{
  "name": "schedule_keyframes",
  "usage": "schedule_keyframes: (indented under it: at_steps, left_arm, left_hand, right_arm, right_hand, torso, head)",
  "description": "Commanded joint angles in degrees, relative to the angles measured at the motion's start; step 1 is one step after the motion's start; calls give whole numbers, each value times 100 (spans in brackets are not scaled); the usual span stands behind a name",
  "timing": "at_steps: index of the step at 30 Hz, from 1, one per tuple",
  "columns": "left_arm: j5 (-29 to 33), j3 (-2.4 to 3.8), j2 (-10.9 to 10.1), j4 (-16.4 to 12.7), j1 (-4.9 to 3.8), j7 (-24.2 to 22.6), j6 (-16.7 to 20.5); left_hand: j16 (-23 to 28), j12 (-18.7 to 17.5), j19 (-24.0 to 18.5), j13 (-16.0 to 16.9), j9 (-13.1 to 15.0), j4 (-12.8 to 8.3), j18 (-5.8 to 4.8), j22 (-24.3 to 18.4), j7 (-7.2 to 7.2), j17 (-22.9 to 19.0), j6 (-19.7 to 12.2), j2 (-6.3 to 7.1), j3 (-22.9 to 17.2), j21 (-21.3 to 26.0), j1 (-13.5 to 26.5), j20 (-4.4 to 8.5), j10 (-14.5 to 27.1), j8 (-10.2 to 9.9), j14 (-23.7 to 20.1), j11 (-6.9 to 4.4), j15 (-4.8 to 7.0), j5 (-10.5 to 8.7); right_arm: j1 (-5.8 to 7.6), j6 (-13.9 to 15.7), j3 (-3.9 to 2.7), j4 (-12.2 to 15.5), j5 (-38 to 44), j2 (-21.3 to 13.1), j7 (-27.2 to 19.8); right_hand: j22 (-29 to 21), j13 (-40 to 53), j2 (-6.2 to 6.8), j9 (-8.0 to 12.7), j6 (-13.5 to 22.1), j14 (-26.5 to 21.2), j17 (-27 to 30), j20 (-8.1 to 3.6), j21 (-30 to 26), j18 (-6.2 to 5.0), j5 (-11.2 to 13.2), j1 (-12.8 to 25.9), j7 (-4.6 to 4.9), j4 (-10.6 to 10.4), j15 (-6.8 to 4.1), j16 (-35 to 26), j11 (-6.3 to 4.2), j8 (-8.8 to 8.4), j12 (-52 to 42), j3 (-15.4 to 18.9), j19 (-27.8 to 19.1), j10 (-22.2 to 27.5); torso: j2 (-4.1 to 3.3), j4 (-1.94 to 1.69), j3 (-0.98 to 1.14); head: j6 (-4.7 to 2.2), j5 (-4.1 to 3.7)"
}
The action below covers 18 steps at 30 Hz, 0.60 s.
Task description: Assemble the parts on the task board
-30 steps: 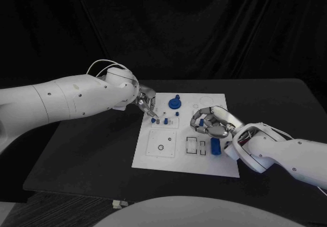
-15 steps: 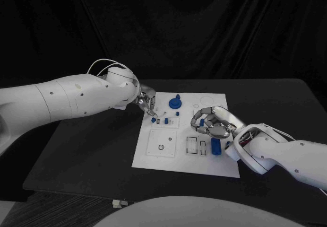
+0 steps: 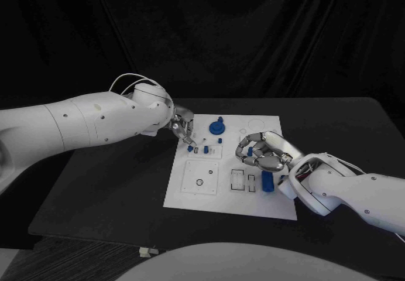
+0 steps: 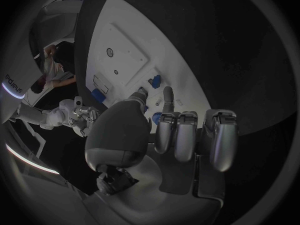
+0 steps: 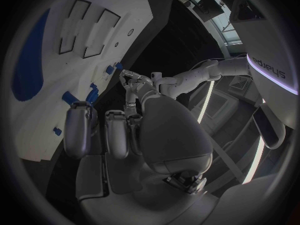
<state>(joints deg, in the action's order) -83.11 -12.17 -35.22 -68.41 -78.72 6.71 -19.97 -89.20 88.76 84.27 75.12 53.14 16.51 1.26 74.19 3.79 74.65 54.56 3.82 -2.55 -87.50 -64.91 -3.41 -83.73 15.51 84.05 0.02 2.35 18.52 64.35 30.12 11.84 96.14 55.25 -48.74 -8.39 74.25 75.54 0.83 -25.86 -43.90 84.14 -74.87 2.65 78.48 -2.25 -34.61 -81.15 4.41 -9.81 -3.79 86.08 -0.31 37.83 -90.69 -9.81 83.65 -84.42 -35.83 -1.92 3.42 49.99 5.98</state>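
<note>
- Head view: we're mid-assembly on the task board [image 3: 221,196], which lies in the middle of the black table [image 3: 110,187]. Our left hand [image 3: 181,129] reaches over the board's far left corner, fingertips down beside the small blue parts [image 3: 208,150] there.
- Step in hand, as we judge it: placing or seating a small part at that far-left cluster (nothing confirms a part is actually in the fingers).
- Left hand: thumb and one finger extended toward the board and close together, the rest curled. In the left wrist view the left hand [image 4: 164,135] has its tips right by a blue piece [image 4: 155,81], but we cannot tell if it pinches anything.
- Right hand [image 3: 263,153]: hovers over the board's right side, fingers curled in, no part visible in them. A long blue part [image 3: 267,180] lies on the board just beside it, toward the robot.
- The round blue part [image 3: 217,126] sits at the far edge, between the hands.
- Next move likely calls for fine fingertip alignment over the slot, then a straight press down; the right hand could steady the board.
</note>
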Motion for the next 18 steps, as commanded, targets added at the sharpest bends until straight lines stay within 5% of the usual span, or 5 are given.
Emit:
schedule_keyframes:
  at_steps: [1,10,18]
  left_arm:
    - [-16,5,21,4,22,-78,-107]
    - [-16,4,47,23,76,-35,-177]
    - [-16,4,52,27,99,-2,-198]
  left_hand:
    - [-80,124,319,1488,-20,3,-29,1453,-5,1535,69,-32,9,101,-105,-37,-627,-99,595,-16,27,154]
    - [-80,124,307,1488,-62,-19,-25,1448,-29,1535,180,-38,-43,117,-235,-33,-627,-205,595,-34,40,406]
    - [-80,124,300,1488,-64,-25,-22,1444,-37,1535,212,-39,-56,128,-269,-31,-627,-214,595,-40,43,427]
  right_arm:
    - [-9,56,-4,11,24,6,-29]
    - [-9,77,-4,12,24,6,-63]
    - [-9,73,-4,-6,24,23,-67]
  right_hand:
    - [1219,1446,18,58,28,417,-650,-29,60,-48,-196,164,-55,-37,-29,23,-20,97,69,-164,90,-558]
    - [1218,1446,16,59,28,418,-654,-30,60,-48,-206,160,-54,-36,-30,25,-20,98,69,-168,90,-558]
    - [1220,1446,17,60,27,418,-652,-30,63,-47,-216,158,-54,-35,-30,24,-20,99,69,-172,92,-558]
  torso:
    - [1,0,2]
    - [0,0,-1]
    - [0,0,0]
  head:
    - [1,-3]
    - [1,-2]
    - [1,12]
